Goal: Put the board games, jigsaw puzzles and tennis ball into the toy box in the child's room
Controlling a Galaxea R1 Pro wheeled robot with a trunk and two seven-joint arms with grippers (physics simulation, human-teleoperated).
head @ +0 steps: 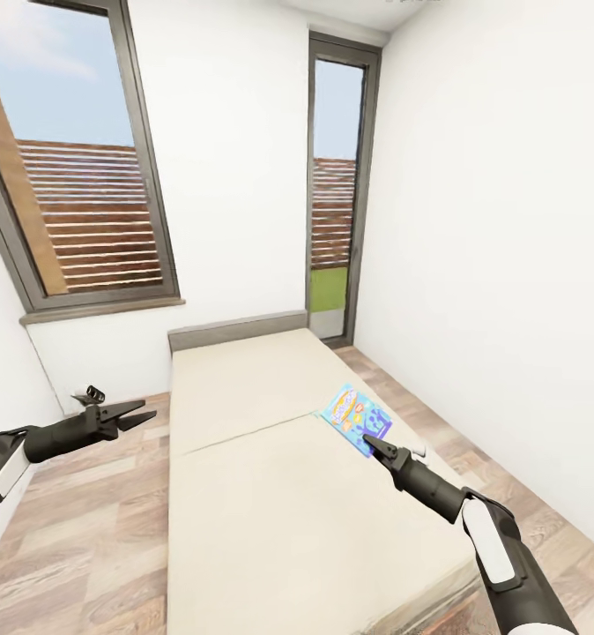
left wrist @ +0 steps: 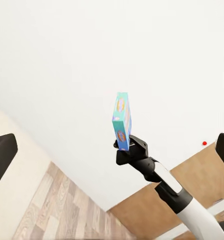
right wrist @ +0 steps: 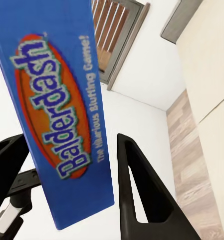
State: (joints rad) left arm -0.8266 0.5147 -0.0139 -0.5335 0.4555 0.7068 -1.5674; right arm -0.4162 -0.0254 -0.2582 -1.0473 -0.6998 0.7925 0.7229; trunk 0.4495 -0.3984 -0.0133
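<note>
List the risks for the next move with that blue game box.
1. The right gripper pinches the blue board game by one end only, so the box may pivot or slip when carried.
2. The box juts out past the fingers; a turn near the white wall could knock it loose.
3. The left gripper is open and free, offering no support.

Bare bed [head: 271, 494] top, walls close.
</note>
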